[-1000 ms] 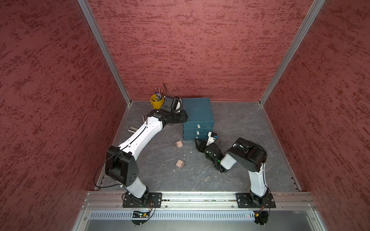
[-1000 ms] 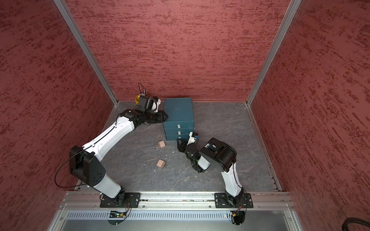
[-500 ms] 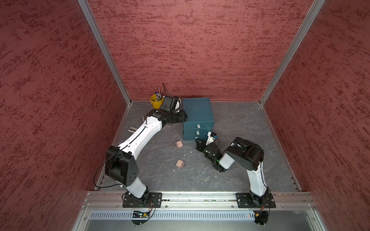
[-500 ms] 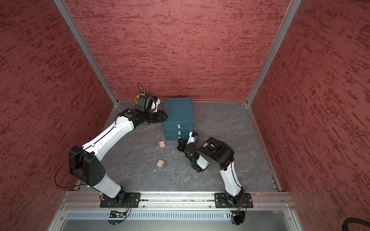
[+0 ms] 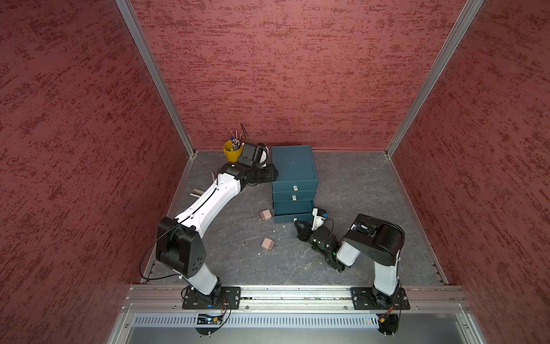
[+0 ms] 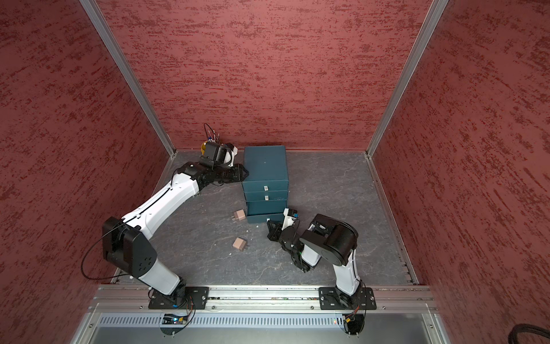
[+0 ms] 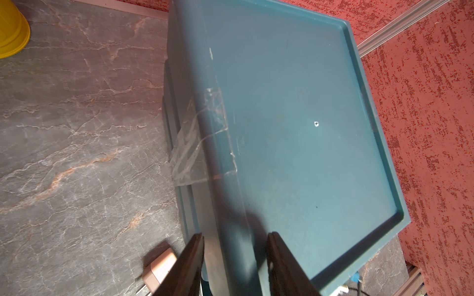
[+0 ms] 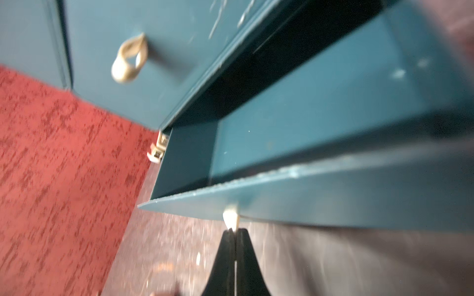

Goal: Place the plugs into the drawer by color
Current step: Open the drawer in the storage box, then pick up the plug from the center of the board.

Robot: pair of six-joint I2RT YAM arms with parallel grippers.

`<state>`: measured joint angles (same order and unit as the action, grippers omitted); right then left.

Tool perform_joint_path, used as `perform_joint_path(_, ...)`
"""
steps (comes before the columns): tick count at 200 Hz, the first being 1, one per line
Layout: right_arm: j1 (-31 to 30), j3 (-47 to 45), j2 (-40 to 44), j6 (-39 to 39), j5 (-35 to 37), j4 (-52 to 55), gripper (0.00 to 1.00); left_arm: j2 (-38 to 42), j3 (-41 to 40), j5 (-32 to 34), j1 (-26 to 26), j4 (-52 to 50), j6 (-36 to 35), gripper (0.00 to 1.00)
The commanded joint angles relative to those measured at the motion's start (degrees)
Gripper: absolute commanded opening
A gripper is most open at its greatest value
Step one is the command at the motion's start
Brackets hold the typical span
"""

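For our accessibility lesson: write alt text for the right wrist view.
The right pincer is shut on the cream pull tab of a pulled-out teal drawer; what shows inside looks empty. The picture is blurred.

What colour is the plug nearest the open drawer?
Pinkish-tan; plug clearest in a top view.

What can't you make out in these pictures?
Drawer: its back lies in shadow under the cabinet, blurred right wrist view.
Left gripper: whether it pinches the cabinet's edge is unclear, left wrist view.
Plug: partly hidden by a finger and cut by the frame's edge, left wrist view.
Cup: contents too small, in a top view.
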<state>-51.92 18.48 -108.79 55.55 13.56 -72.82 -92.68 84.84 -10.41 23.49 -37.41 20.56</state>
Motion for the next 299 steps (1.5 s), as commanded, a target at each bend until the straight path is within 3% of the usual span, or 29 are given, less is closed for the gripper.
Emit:
perform_joint_path(1, -2.9, -5.1, 7.9, 0.4, 6.0, 9.8, 0.00, -0.7, -1.8, 1.8, -0.5, -2.8, -0.4, 0.44)
perform_joint_path(26, -7.1, -4.9, 20.7, -0.8, 7.9, 29.1, 0.00, -0.2, -2.2, 1.8, -0.5, -2.6, -0.4, 0.44)
perform_joint_path(54, -9.1, -4.2, 29.5, -1.0, 8.4, 40.1, 0.00, -0.3, -2.1, 1.9, -0.6, -2.6, -0.5, 0.44)
perform_joint_path(91, -10.9, -1.2, 30.1, -1.2, 6.7, 46.8, 0.00, -0.7, -1.8, 2.0, -0.8, -2.6, -0.3, 0.44)
perform_joint_path(141, -15.6, 0.2, 25.9, 0.4, 7.3, 46.1, 0.00, -1.3, -0.7, 1.9, -0.8, -3.0, -0.4, 0.45)
perform_joint_path(171, -15.7, 1.0, 26.9, 0.5, 8.2, 48.9, 0.00, -1.4, -0.6, 1.7, -0.8, -2.8, -0.2, 0.51)
perform_joint_path(183, -15.8, 2.9, 28.9, -0.4, 8.3, 54.5, 0.19, -0.6, -0.6, 2.0, -0.8, -2.8, 0.1, 0.57)
perform_joint_path(192, -16.2, 3.8, 31.2, -0.8, 9.2, 58.8, 0.52, 0.3, -0.4, 2.1, -0.8, -2.9, 0.4, 0.61)
perform_joint_path(197, -16.4, 4.3, 32.8, -1.1, 9.8, 61.7, 0.61, 1.0, -0.2, 2.1, -0.8, -2.7, 0.5, 0.63)
perform_joint_path(247, -17.2, 10.1, 50.4, -5.2, 17.3, 89.6, 0.74, 7.2, 5.3, 3.9, -0.7, -5.2, 1.8, 0.67)
perform_joint_path(262, -17.2, 14.3, 51.8, -6.8, 19.7, 98.0, 0.97, 9.3, 7.0, 5.0, -0.7, -6.8, 2.1, 0.67)
perform_joint_path(268, -17.3, 16.2, 51.9, -6.6, 21.3, 101.7, 0.98, 10.5, 7.2, 5.4, -0.7, -7.2, 2.2, 0.67)
perform_joint_path(280, -17.3, 20.4, 51.5, -2.4, 27.4, 110.5, 0.99, 13.0, 7.2, 6.3, -0.6, -7.7, 2.4, 0.68)
perform_joint_path(299, -17.3, 27.4, 49.1, 10.6, 40.0, 126.9, 0.98, 17.2, 6.0, 8.0, -0.7, -9.0, 2.9, 0.69)
